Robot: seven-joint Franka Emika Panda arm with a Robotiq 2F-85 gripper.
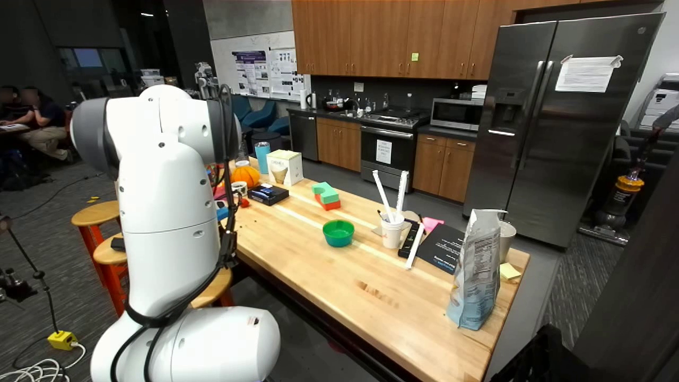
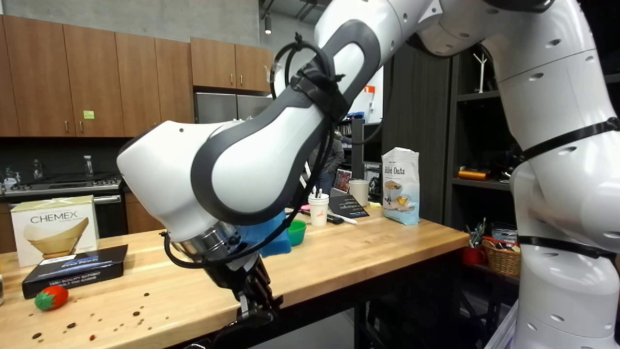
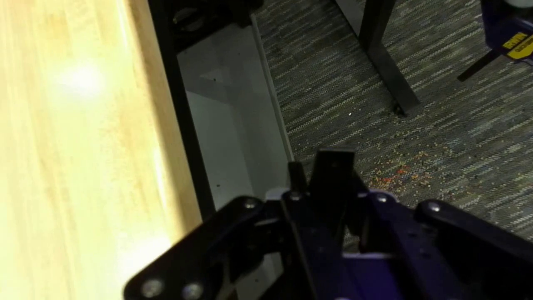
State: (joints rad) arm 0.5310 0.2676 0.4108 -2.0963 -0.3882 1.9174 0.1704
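My gripper (image 3: 318, 171) points down at the bottom of the wrist view, its dark fingers drawn together. I see nothing held between them, though the tips are blurred and dark. In an exterior view the gripper (image 2: 256, 310) hangs beside the front edge of the wooden table (image 2: 339, 269), the nearest thing to it. Whether it touches that edge I cannot tell. Left of it on the tabletop lie a red toy strawberry (image 2: 52, 297), a flat black box (image 2: 75, 270) and a Chemex box (image 2: 55, 228). The gripper shows beside the arm in the remaining exterior view.
A green bowl (image 1: 338, 233), a white cup with straws (image 1: 392, 233), red and green blocks (image 1: 326, 195) and an oats bag (image 1: 476, 270) stand on the table. Something blue (image 2: 271, 237) is partly behind the arm. Stools (image 1: 109, 249) are near the base. Coloured crumbs (image 3: 395, 175) lie on the carpet.
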